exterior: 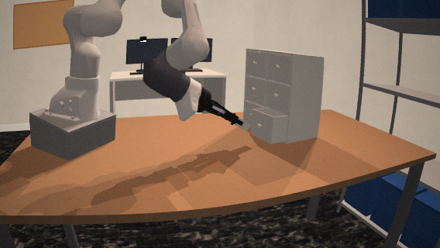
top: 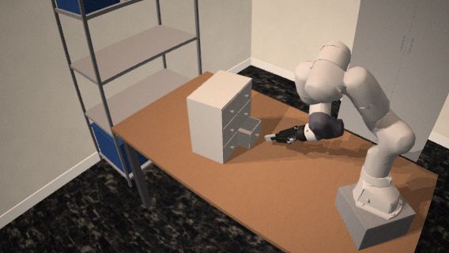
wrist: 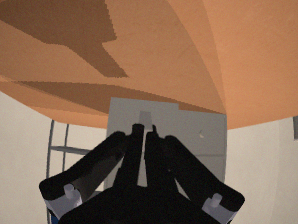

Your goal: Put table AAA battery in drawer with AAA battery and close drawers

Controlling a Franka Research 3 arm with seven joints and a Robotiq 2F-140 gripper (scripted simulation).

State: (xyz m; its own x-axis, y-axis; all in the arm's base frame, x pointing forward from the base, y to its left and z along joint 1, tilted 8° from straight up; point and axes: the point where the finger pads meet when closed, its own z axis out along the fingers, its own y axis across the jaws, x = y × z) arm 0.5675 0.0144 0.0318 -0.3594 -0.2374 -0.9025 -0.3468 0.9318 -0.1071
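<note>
The small grey chest point(top: 220, 115) stands on the brown table, with six drawers in three rows. One bottom-row drawer point(top: 250, 132) is pulled out a short way; it also shows in the exterior view point(exterior: 269, 123). I cannot see what is inside it. My gripper point(top: 269, 137) point(exterior: 245, 125) is shut and empty, slanting down with its fingertips just in front of that drawer's face. I cannot tell whether they touch it. In the wrist view the shut fingers point(wrist: 144, 131) point at the grey drawer front point(wrist: 173, 123). I see no AAA battery in any view.
A metal shelf rack point(top: 126, 71) stands behind the chest at the table's far edge, with blue bins below. My arm's base block point(top: 373, 219) sits on the table's near right corner. A desk with monitors point(exterior: 166, 74) stands behind the table.
</note>
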